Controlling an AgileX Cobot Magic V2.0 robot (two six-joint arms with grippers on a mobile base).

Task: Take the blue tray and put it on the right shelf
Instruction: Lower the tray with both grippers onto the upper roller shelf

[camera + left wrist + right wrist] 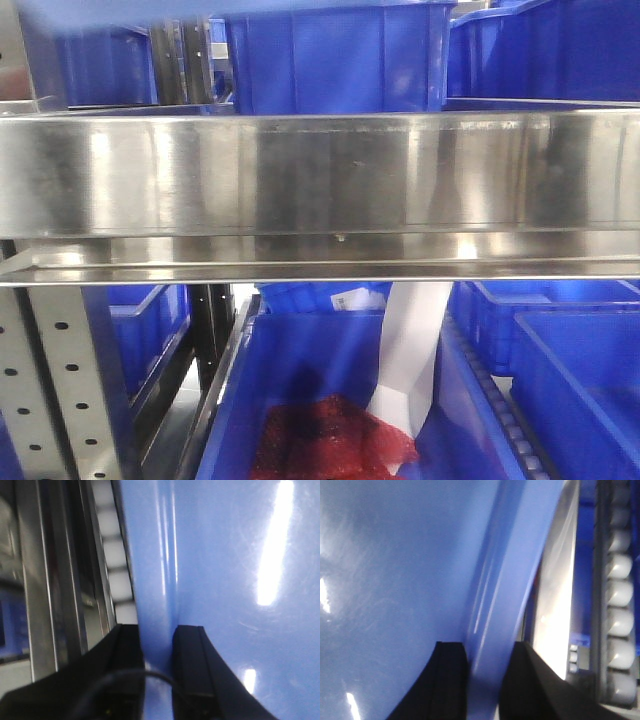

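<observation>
We pinch the blue tray [235, 580] by opposite rims, left gripper [159, 670] and right gripper [487, 685], probably to carry it level onto the shelf [320, 175].

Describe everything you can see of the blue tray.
The blue tray is glossy, light periwinkle plastic, smooth with faint scratches and bright lamp glare. Only close-up parts show: a broad flat surface and a flared rim. The left gripper and right gripper each pinch that rim, on opposite sides.

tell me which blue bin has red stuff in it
The bottom-centre bin under the steel shelf: red material lies on its floor. The other bins show none.
</observation>
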